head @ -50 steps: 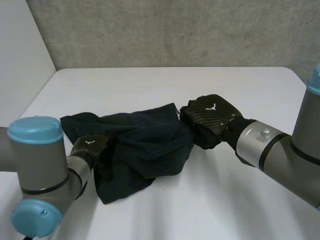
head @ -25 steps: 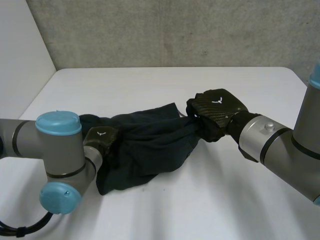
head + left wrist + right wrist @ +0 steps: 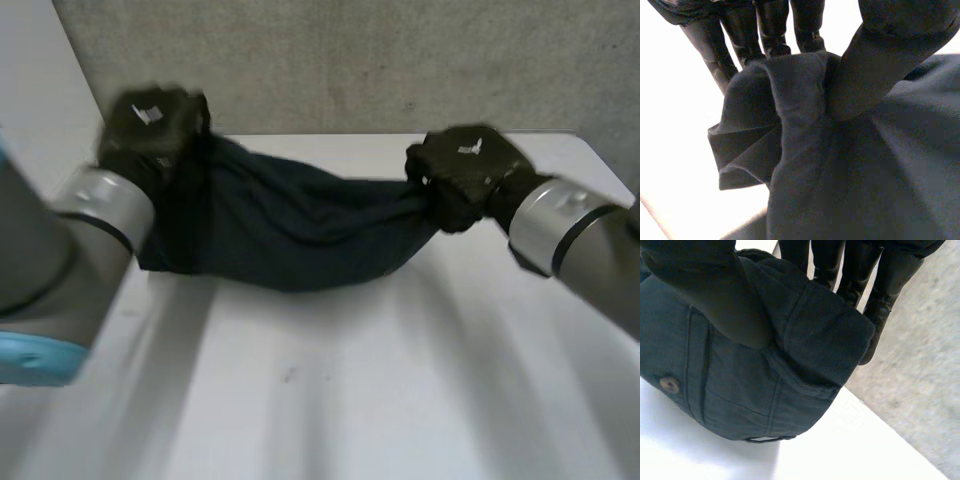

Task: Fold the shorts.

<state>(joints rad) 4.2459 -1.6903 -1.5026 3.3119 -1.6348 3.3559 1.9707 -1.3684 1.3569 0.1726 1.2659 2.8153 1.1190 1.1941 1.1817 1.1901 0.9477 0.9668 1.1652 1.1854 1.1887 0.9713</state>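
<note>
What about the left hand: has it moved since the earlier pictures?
Yes. The left hand, pinching the shorts, has gone from the near part of the table up toward the grey wall.

shorts [image 3: 290, 225]: plain dark navy | button [image 3: 669, 384]: brown | table [image 3: 350, 400]: white | left hand [image 3: 150, 125]: black | right hand [image 3: 465, 170]: black

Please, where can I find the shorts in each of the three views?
Head view: shorts stretched between left hand and right hand.
Left wrist view: shorts bunched, pinched by left hand.
Right wrist view: shorts pinched by right hand.
Shared landmark: the table.
</note>
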